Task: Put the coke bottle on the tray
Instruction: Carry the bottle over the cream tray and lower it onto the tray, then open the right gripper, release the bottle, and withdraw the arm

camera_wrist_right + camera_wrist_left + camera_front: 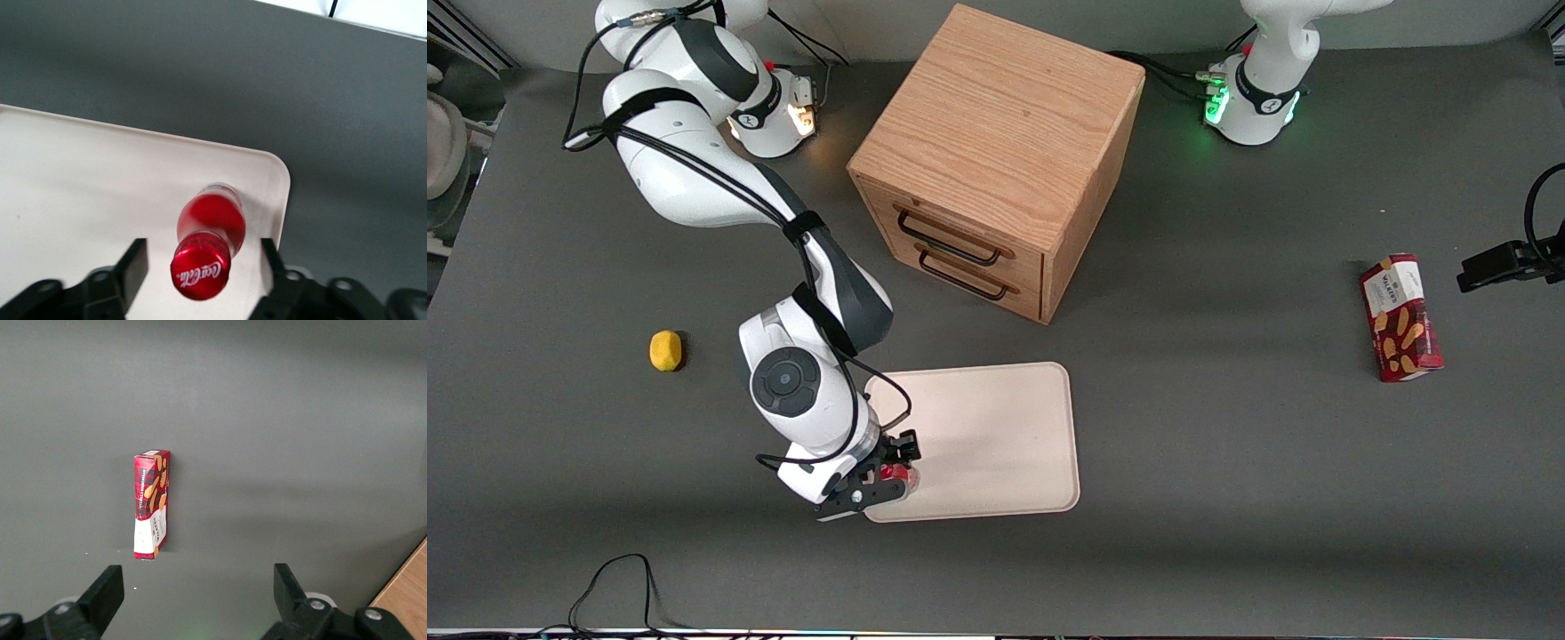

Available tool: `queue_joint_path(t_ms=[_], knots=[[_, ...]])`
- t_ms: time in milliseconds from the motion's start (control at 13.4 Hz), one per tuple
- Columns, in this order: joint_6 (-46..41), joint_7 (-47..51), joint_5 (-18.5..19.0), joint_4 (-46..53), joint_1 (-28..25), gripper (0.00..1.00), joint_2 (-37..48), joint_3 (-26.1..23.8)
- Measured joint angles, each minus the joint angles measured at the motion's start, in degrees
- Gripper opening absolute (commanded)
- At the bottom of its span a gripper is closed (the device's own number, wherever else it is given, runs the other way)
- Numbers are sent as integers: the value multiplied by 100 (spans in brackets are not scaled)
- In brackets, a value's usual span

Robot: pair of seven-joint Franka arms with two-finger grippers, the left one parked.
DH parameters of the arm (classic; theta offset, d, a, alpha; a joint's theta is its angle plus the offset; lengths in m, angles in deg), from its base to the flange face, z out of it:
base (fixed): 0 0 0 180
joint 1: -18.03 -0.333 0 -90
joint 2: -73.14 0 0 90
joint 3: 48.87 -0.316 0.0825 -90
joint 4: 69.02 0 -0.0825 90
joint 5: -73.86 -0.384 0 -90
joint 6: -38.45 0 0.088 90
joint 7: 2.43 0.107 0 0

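Holding: nothing; gripper [203, 270] fingers spread wide, apart from bottle's sides
coke bottle [208, 240]: upright on tray [996, 427], near its corner, between the fingers
bottle look: red, shiny cap, white script
tray look: flat cream rectangle, rounded corners, low rim

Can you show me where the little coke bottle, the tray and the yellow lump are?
coke bottle [200, 273]: right wrist view, on its red cap, between the open gripper [203, 267] fingers.
tray [996, 427]: front view, on its bare cream floor.
yellow lump [665, 349]: front view, on its middle.
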Motion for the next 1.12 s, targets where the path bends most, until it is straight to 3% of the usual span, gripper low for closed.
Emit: queue_joint_path(t_ms=[598, 822, 1121], knots=[[-99, 51, -122, -209, 254, 100, 446, -5], [-289, 40, -857, -1174, 525, 100, 1652, 245], [-783, -449, -1826, -2828, 661, 100, 3560, 1272]])
